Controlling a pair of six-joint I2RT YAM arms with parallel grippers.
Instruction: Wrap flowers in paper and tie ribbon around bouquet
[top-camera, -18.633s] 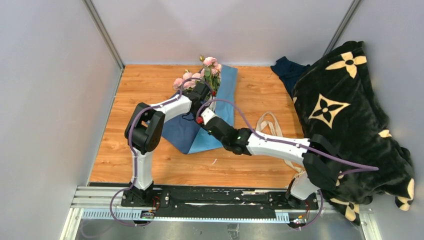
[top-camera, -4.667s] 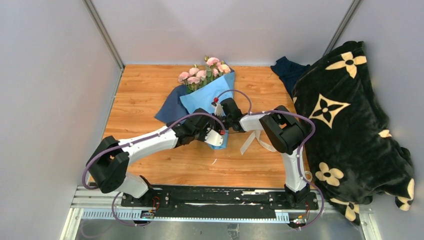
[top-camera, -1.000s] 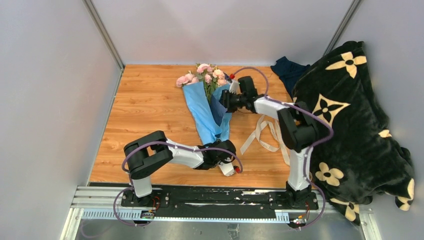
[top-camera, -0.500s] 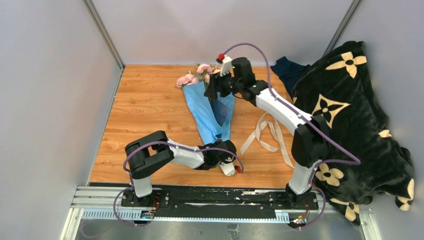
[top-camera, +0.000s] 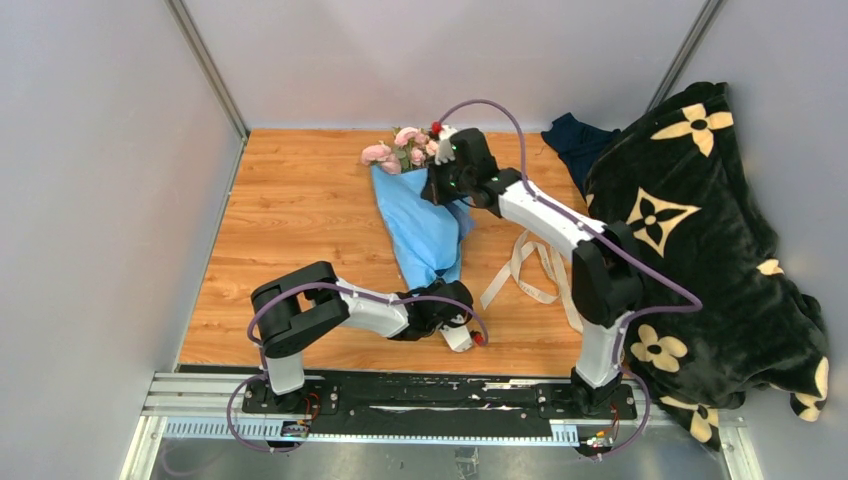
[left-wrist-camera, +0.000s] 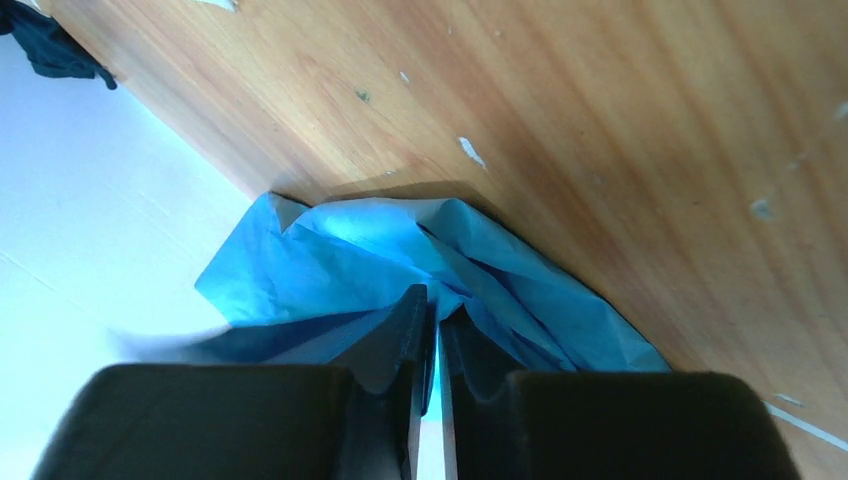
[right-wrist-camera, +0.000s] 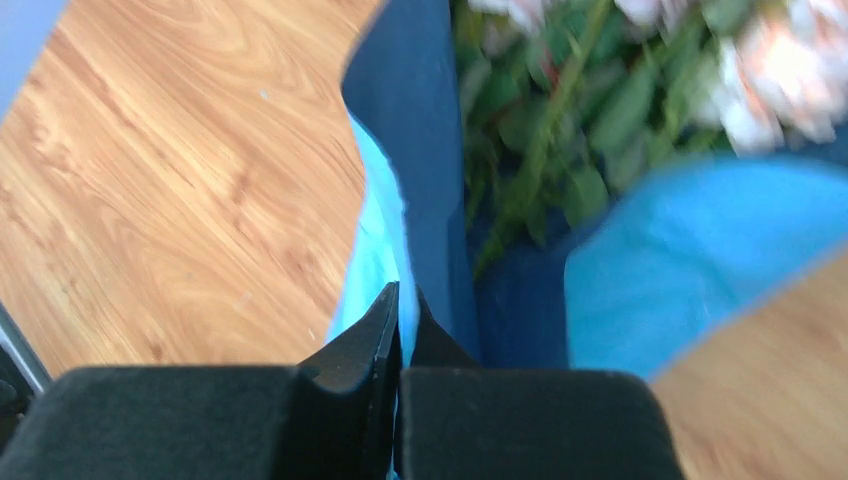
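The bouquet (top-camera: 420, 215) lies flat on the wooden bench (top-camera: 300, 200). Both pairs of fingers have hold of it, one at each end.

The left fingers (left-wrist-camera: 433, 318) are at the thin, pointy end. They are almost together, with only a thin slit between them. A bit of the light blue paper (left-wrist-camera: 330, 270) shows in that slit. The rest of the paper spreads out crumpled just past the tips.

The right fingers (right-wrist-camera: 400, 305) are at the wide end. They are pressed together on the edge of the paper, where the light blue face meets the darker blue face. Just past those tips, a little to one side, are green leaves (right-wrist-camera: 540, 130). Beyond the leaves are the pink roses (right-wrist-camera: 775, 80), which look blurry. From above, the roses poke out of the paper on the far side of the right fingers.

The cream ribbon (top-camera: 530, 265) lies loose in loops on the bench. It is off to the right of the bouquet, nearer than the right fingers and farther than the left fingers. It touches neither pair.

Well to the right of the right fingers is a big black blanket (top-camera: 700, 230) with cream flower shapes. A dark blue cloth (top-camera: 575, 140) peeks out beside it.
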